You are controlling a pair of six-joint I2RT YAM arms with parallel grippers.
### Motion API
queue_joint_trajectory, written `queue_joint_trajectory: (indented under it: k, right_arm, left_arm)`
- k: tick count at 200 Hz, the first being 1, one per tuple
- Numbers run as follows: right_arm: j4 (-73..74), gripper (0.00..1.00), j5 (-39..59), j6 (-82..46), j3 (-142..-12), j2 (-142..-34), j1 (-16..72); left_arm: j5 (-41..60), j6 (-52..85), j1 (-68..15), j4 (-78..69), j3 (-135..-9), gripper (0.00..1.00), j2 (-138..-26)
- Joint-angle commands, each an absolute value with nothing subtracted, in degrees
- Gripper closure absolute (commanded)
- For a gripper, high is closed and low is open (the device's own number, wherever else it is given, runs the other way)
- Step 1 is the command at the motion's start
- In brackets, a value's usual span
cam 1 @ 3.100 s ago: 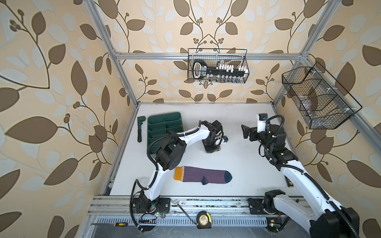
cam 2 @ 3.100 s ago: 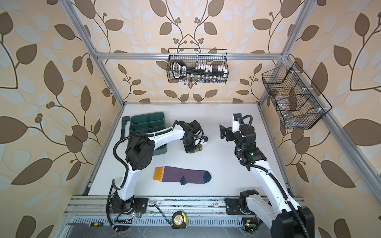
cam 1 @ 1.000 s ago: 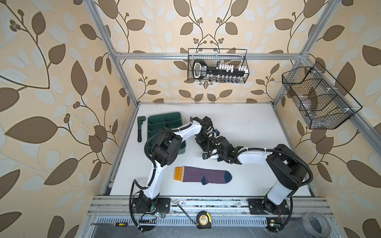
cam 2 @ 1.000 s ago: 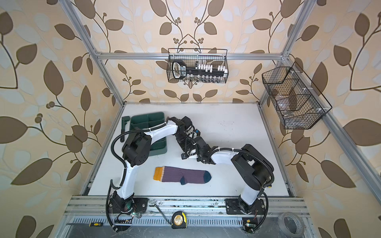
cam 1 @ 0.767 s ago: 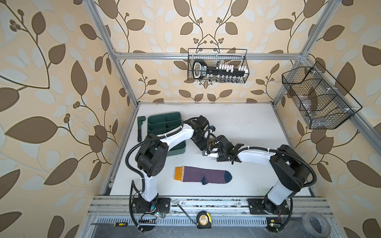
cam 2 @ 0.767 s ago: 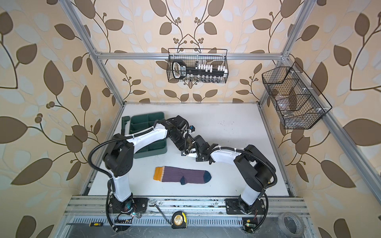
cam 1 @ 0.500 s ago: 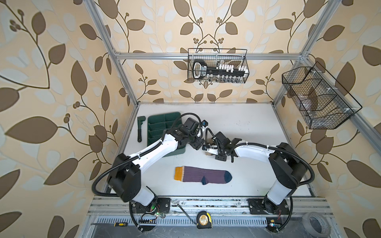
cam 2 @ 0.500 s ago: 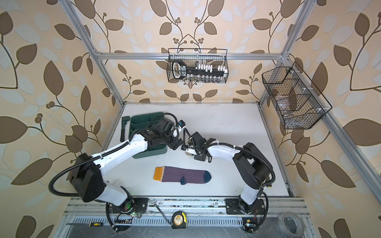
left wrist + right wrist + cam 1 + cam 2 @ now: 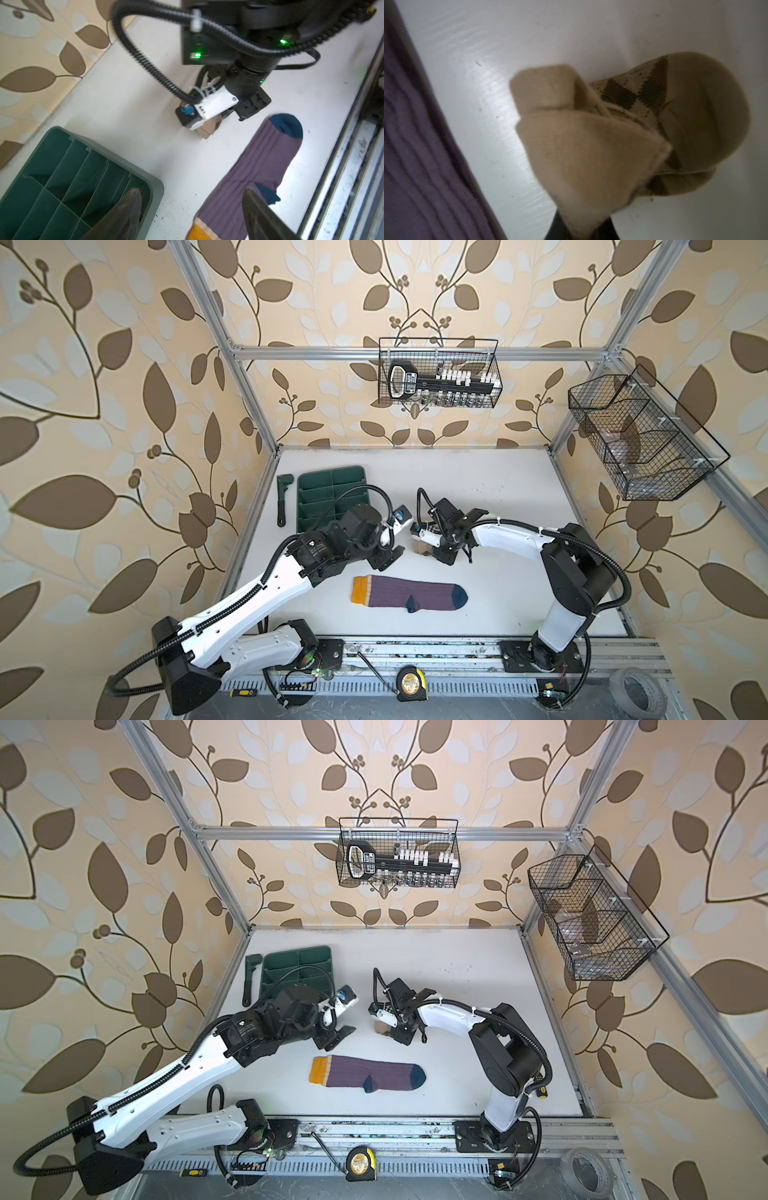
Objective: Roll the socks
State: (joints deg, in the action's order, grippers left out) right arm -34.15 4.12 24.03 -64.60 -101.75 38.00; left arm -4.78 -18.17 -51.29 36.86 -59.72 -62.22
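Leftmost on the white tabletop (image 9: 498, 489), a black wrench-shaped tool (image 9: 282, 506) lies just beside a dark green plastic tray with dividers (image 9: 332, 489), close to the wall. Next, the left gripper (image 9: 388, 556) hangs over the table at the tray's near corner. Its jaws are spread wide with nothing between them, and the left wrist view shows the two dark fingertips (image 9: 133, 199) apart above the tray edge and the cuff below.

Nearer the front rail, a purple ribbed knit sock (image 9: 409, 593) with a mustard-yellow cuff and navy toe and heel lies flat and unrolled, cuff to the left and toe to the right. No gripper touches it.

Further right and a little deeper, a beige knit sock (image 9: 420, 548) with brown argyle diamonds sits on the table bunched into a small roll, apart from the purple one. The right gripper (image 9: 434, 552) reaches in from the right and is clamped on it. In the right wrist view a loose flap of beige fabric (image 9: 591, 149) runs down between the closed dark fingers.
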Motion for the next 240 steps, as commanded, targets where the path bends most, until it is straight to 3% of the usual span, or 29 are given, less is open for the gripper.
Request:
queue_joint_trajectory:
  k: [1,51,118,197,228,240]
  right_arm:
    - [-43.15,0.96,11.31,24.28,-68.57,-104.87,37.68]
    - [-52.54,0.95,21.71,29.78,-73.15,-109.97,35.77]
    - [-51.35,0.94,21.37,28.81,-71.38,-110.35,35.63]
    - [-50.45,0.93,25.28,27.86,-67.68,-108.42,36.09]
    - [-48.92,0.93,25.48,26.94,-67.26,-107.75,35.97]
    - [-48.61,0.93,25.75,26.59,-67.15,-107.58,36.04]
  left_arm:
    - [-15.69,-25.91,-58.15,41.91,-61.00,0.21,-66.35]
    - [-16.97,-29.75,-60.90,29.91,-59.67,0.19,-76.07]
    - [-16.09,-25.31,-60.89,18.50,-52.82,0.19,-84.62]
    - [-14.85,-25.05,-60.89,12.97,-53.71,0.15,-91.23]
    - [-13.20,-24.06,-60.91,11.28,-52.45,0.20,-93.57]
    - [-13.01,-23.35,-60.88,10.83,-51.78,0.28,-94.18]
